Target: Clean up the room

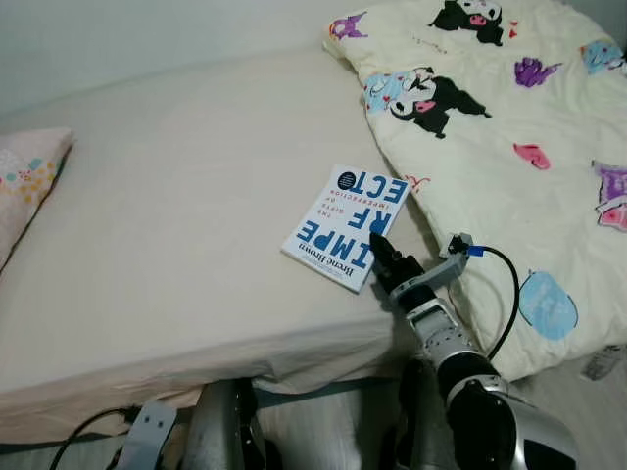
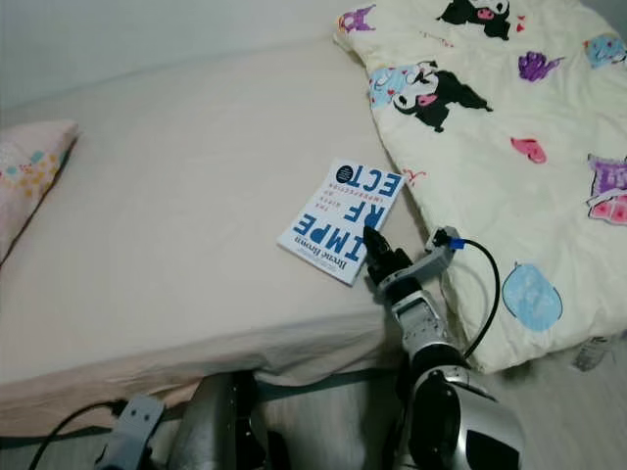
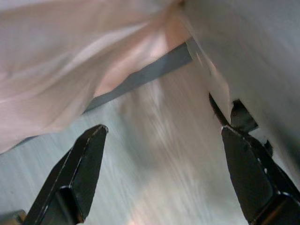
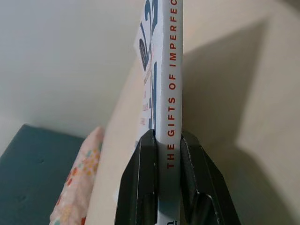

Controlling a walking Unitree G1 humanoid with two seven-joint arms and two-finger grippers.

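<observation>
On bed [image 1: 176, 245], white blue-lettered book [image 1: 345, 226], right claw [image 1: 377, 248] clamping

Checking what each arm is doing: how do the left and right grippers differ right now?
The right gripper is shut on the book, its fingers pinching the spine at the mattress edge; the left gripper is open and holds nothing. The right is raised to bed height; the left hangs low, aimed at the floor beside the bed. Both have two long black fingers.
</observation>
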